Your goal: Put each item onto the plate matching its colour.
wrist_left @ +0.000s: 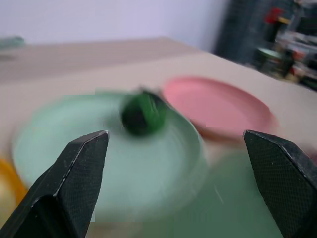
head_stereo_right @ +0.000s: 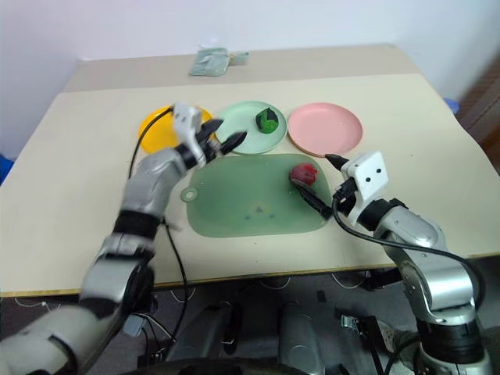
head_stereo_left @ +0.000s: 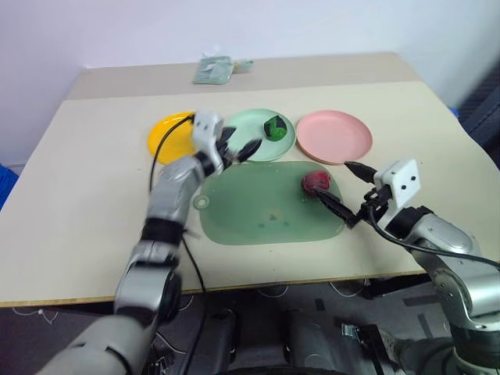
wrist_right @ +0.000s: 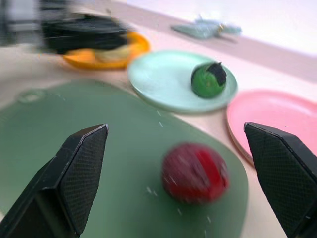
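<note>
Sitting on the pale green plate [head_stereo_left: 254, 134] is the dark green toy [head_stereo_left: 274, 126], near its far edge. The left pincer [head_stereo_left: 238, 146] hangs over the near rim of that plate, its two black fingers spread wide and holding nothing. The red toy [head_stereo_left: 316, 182] lies on the big green mat [head_stereo_left: 258, 215], close to the pink plate [head_stereo_left: 334, 136]. The right pincer [head_stereo_left: 349, 192] is just beside the red toy, wide apart too and not gripping it. A pale yellow toy [wrist_right: 113, 53] rests on the orange plate [head_stereo_left: 170, 134].
</note>
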`<action>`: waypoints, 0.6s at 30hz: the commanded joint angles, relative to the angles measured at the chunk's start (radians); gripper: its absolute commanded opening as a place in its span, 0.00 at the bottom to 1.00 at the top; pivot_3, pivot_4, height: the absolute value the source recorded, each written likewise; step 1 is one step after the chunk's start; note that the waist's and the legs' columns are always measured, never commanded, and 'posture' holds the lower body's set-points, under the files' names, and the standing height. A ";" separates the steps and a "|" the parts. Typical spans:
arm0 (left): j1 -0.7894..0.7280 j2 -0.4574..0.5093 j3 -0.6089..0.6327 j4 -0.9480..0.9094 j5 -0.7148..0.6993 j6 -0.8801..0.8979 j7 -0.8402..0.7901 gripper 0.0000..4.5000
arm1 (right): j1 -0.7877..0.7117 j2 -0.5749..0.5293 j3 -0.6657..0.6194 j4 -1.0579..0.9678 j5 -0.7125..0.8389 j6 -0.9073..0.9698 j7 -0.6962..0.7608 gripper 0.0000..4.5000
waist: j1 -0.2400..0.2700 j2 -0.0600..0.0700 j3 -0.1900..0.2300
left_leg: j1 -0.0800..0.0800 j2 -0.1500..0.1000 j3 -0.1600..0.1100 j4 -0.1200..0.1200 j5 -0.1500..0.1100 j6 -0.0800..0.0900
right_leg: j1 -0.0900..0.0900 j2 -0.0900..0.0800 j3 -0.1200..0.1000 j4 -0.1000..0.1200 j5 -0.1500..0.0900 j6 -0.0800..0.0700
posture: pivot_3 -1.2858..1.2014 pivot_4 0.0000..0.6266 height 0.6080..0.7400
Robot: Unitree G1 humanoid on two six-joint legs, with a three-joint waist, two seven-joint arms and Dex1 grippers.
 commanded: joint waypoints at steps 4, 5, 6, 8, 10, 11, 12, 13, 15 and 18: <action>0.267 0.298 0.112 -0.344 -0.223 0.074 -0.315 0.99 | -0.096 0.037 0.053 0.160 -0.048 -0.083 0.062 1.00 | 0.003 0.001 0.000 | 0.001 0.001 -0.001 0.001 -0.003 0.005 | 0.002 0.000 -0.001 -0.001 0.001 -0.002 | 0.52 0.24 1.00; 0.307 0.347 0.121 -0.372 -0.246 0.071 -0.367 0.99 | -0.115 0.045 0.062 0.197 -0.056 -0.096 0.073 1.00 | -0.001 0.001 0.000 | 0.002 0.001 -0.001 0.001 -0.003 0.005 | 0.003 0.000 -0.001 -0.001 0.001 -0.002 | 0.52 0.24 1.00; 0.326 0.373 0.120 -0.386 -0.256 0.066 -0.390 0.99 | -0.125 0.049 0.064 0.219 -0.060 -0.106 0.081 1.00 | 0.000 0.001 0.000 | 0.003 0.001 0.000 -0.001 -0.003 0.005 | 0.003 0.000 -0.001 -0.001 0.001 -0.003 | 0.52 0.24 1.00; 0.383 0.428 0.157 -0.431 -0.310 0.091 -0.419 0.99 | -0.174 0.063 0.091 0.318 -0.088 -0.145 0.112 1.00 | 0.010 0.002 0.000 | 0.003 0.001 -0.001 -0.001 -0.003 0.005 | 0.002 0.000 -0.002 -0.002 0.001 -0.003 | 0.52 0.24 1.00; 0.429 0.467 0.177 -0.467 -0.336 0.097 -0.443 0.99 | -0.214 0.075 0.114 0.409 -0.114 -0.183 0.138 1.00 | 0.012 0.002 0.000 | 0.003 0.001 -0.001 0.000 -0.004 0.006 | 0.003 0.000 -0.002 -0.003 0.001 -0.003 | 0.52 0.24 1.00; 0.450 0.477 0.182 -0.483 -0.338 0.092 -0.446 0.99 | -0.238 0.084 0.127 0.464 -0.132 -0.201 0.145 1.00 | 0.014 0.002 0.000 | 0.003 0.001 0.000 0.000 -0.004 0.006 | 0.003 0.000 -0.002 -0.002 0.001 -0.003 | 0.52 0.24 1.00; 0.466 0.479 0.187 -0.502 -0.345 0.093 -0.437 0.99 | -0.262 0.093 0.142 0.523 -0.152 -0.227 0.154 1.00 | 0.017 0.002 0.000 | 0.003 0.001 0.000 0.000 -0.004 0.006 | 0.003 0.000 -0.002 -0.002 0.001 -0.003 | 0.52 0.24 1.00; 0.480 0.475 0.193 -0.524 -0.359 0.102 -0.419 0.99 | -0.284 0.103 0.154 0.579 -0.168 -0.248 0.163 1.00 | 0.018 0.002 0.000 | 0.004 0.001 0.000 -0.001 -0.004 0.006 | 0.003 0.000 -0.002 -0.002 0.001 -0.003 | 0.52 0.24 1.00; 0.503 0.468 0.198 -0.560 -0.373 0.111 -0.388 0.99 | -0.318 0.118 0.165 0.667 -0.189 -0.286 0.178 1.00 | 0.019 0.002 0.000 | 0.004 0.001 0.000 -0.001 -0.004 0.006 | 0.003 0.000 -0.002 -0.002 0.001 -0.003 | 0.52 0.24 1.00; 0.543 0.466 0.201 -0.602 -0.374 0.106 -0.349 0.99 | -0.359 0.134 0.168 0.766 -0.213 -0.321 0.190 1.00 | 0.020 0.002 0.000 | 0.004 0.001 -0.001 -0.001 -0.004 0.006 | 0.002 0.000 -0.002 -0.002 0.001 -0.003 | 0.52 0.24 1.00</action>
